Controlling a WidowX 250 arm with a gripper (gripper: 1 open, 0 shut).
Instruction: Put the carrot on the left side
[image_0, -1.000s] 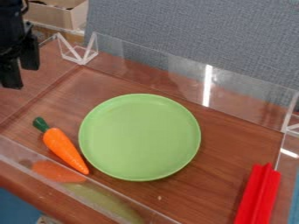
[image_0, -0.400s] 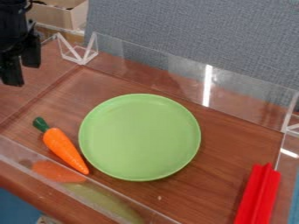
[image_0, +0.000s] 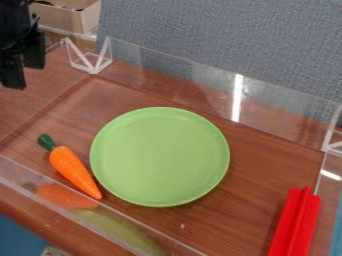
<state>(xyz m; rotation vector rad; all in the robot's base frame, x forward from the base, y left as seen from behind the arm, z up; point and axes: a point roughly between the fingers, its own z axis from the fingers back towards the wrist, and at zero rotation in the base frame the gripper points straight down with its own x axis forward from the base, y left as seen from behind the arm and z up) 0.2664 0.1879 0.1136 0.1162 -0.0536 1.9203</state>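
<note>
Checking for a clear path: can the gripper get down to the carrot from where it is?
Probably yes: the gripper hangs farther back than the carrot, which lies uncovered on the table beside the green plate.

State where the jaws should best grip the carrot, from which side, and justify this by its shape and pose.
Probably from above, across the thick upper body of the carrot, just below its green top. It lies flat on the table, tapering toward the near edge, so closing across the width suits it best.

Below the black pincer (image_0: 12, 78) lies bare wood tabletop (image_0: 267, 170); farther down, the small orange carrot (image_0: 72, 170) beside the round green plate (image_0: 160, 156), clear acrylic walls (image_0: 201, 75) enclosing all.
</note>
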